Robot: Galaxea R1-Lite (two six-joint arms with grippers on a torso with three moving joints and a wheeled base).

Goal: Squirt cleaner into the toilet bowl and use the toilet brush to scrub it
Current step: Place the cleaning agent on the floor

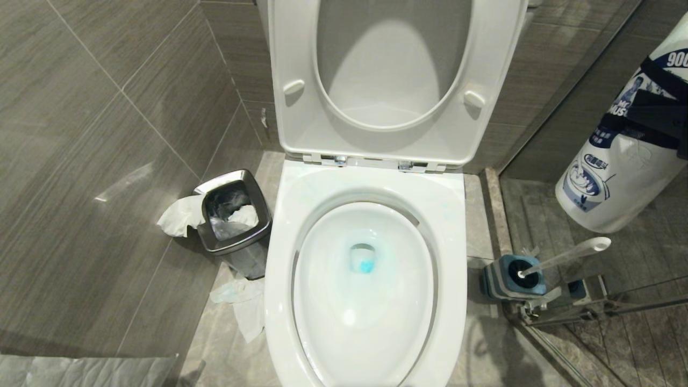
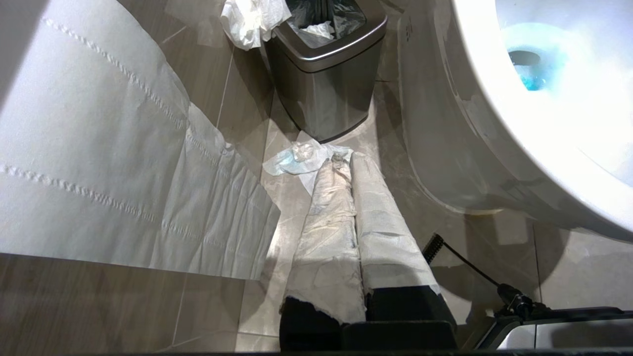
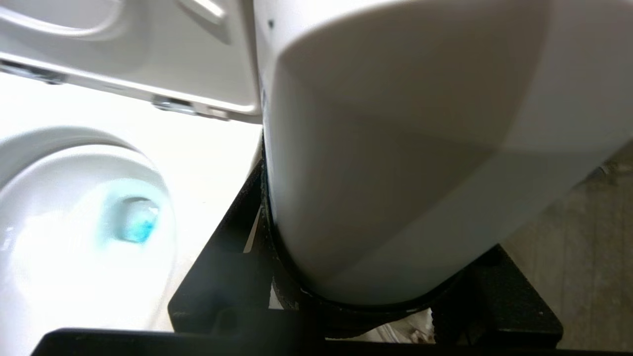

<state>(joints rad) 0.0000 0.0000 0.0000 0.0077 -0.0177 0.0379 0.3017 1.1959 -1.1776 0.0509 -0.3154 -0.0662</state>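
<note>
Meanwhile right gripper (image 3: 346, 296) grips the cleaner bottle (image 1: 623, 145) beside the toilet bowl (image 1: 365, 290); left gripper (image 2: 353, 168) clenched.

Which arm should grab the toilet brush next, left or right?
Probably right: the toilet brush stands on its side, though the right gripper must first put down the cleaner bottle. The left gripper hangs across the toilet bowl, by the waste bin.

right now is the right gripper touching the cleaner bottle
Touching. In the right wrist view the black fingers press both sides of the white cleaner bottle; the head view shows the right gripper wrapped around it.
</note>
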